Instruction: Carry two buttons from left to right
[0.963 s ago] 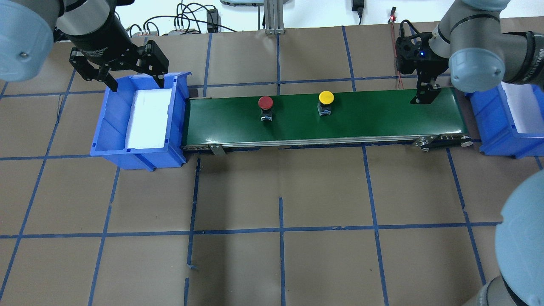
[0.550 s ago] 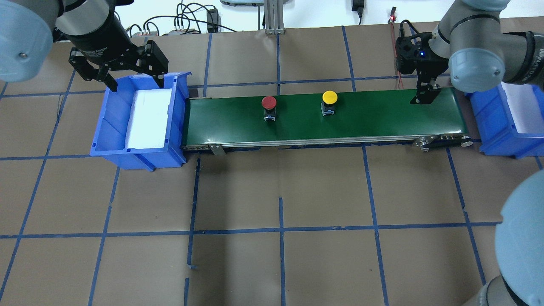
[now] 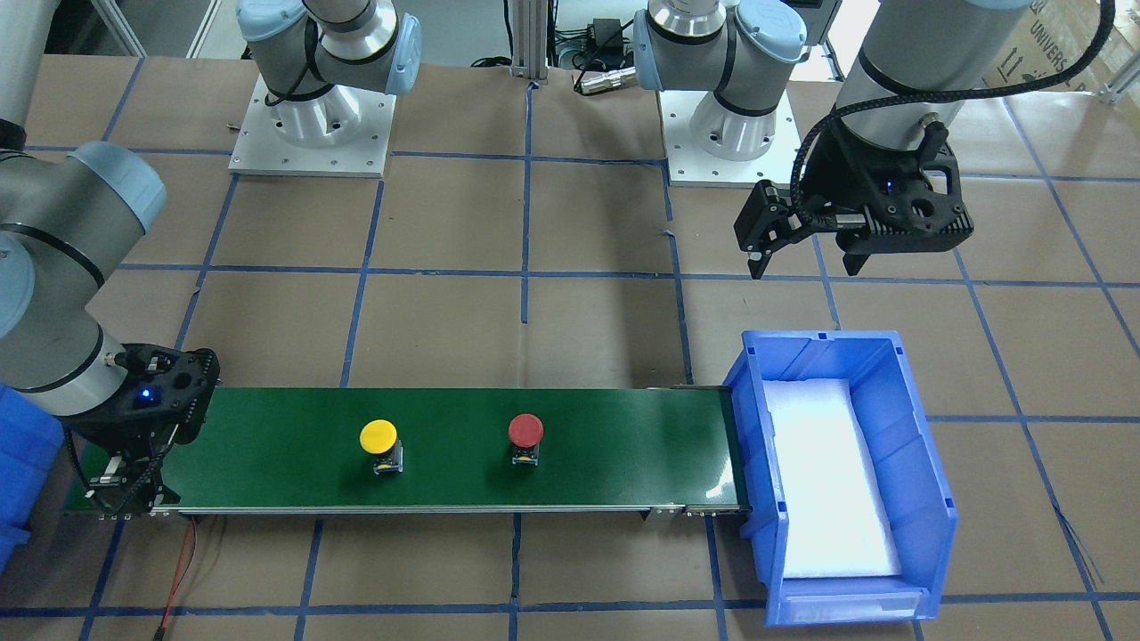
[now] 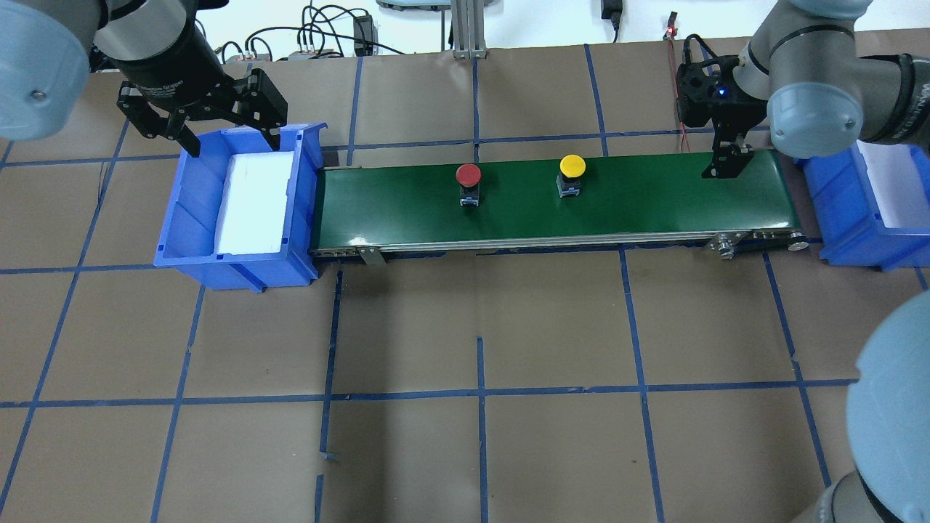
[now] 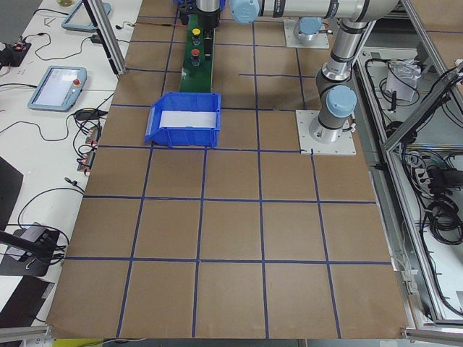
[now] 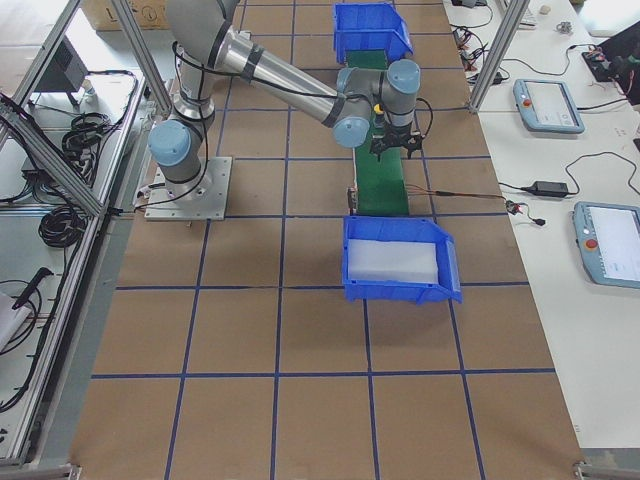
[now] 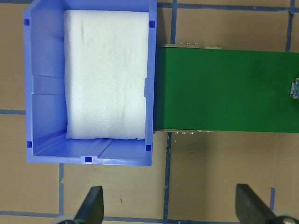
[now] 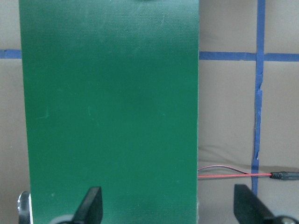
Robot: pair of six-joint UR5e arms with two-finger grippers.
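Broadly, a brown paper-covered desk (image 4: 552,327) crossed by blue tape lines fills the overhead view. Along its upper middle lies a long green belt (image 4: 639,207), running left to right in the frame. A blue bin (image 4: 190,218) lined with a white foam pad (image 4: 254,203) sits against the belt's left end. A second blue bin (image 4: 843,211) sits just beside the belt's right end, at the right edge of the frame, partly hidden by the right arm.

The left hand (image 4: 232,134) hovers at the upper left of the frame, over the near right corner of the left bin. Its fingers are spread wide with nothing between them. The right hand (image 8: 170,210) hangs at the upper right of the overhead view, above the belt's right end. Its wrist view shows the fingers wide apart and empty, one over the belt, the other over the bare desk beside it.

Both buttons stand upright on the belt, towards its far edge. The yellow button (image 4: 572,166) is about mid-belt. The red button (image 4: 468,175) stands to its left in the frame, apart from it. Neither hand touches them.
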